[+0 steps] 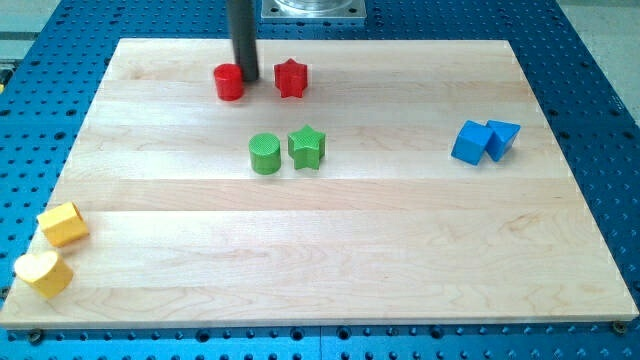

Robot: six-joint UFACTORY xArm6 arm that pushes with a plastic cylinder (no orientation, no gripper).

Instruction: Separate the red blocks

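Near the view's top, left of centre: two red items, subject of the task.

Item 1: red cylinder block (229, 82), standing flat on the wooden tabletop (330, 250). My tip (246, 79) sits at its right side, touching or nearly so, in the gap between the reds.

Item 2: red star block (290, 78), just right of my tip, apart from the cylinder by a narrow gap.

Gripper: none fitted; the rod has nothing to spread or press together, so no grasp state applies.

Handling, as judged: both reds look small, rigid and light, likely to slide readily on smooth wood. No taking hold is possible; contact is by pushing only. The cylinder's round wall may roll off a push that is off-centre, so aim through its middle. The star's points may catch and turn it; a flat between points is the better contact.

Other stock: green cylinder block (265, 154) and green star block (307, 147) at centre; two blue blocks (485, 140) touching at right; two yellow blocks (52, 248) at lower left.
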